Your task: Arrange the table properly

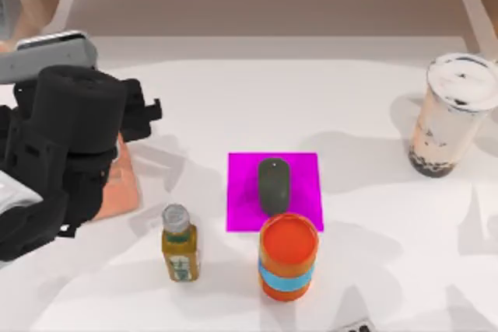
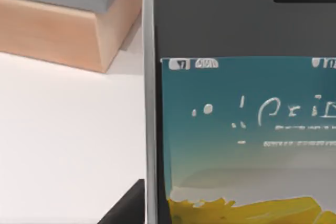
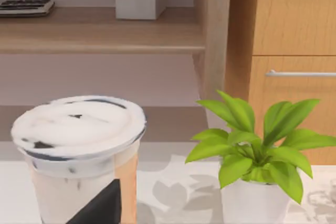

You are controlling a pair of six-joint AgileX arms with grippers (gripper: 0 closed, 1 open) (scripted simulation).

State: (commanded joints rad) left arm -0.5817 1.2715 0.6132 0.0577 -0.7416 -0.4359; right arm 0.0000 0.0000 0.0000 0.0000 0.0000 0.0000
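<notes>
Left gripper (image 1: pixel 47 192) over the table's (image 1: pixel 233 91) left side, apparently carrying a phone (image 2: pixel 241 103) seen close against it; finger state: cannot tell. Mouse (image 1: pixel 273 184) on mat (image 1: pixel 299 172) lies well right of it.

Office: mouse (image 1: pixel 273 184), calculator (image 3: pixel 25 7), shelves (image 3: pixel 100 30).

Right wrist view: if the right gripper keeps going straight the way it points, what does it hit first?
Most likely the bubble tea cup, which sits closest ahead, with a dark finger tip low in front of it. The potted plant stands beside it, off that line. Depth is unclear.
</notes>
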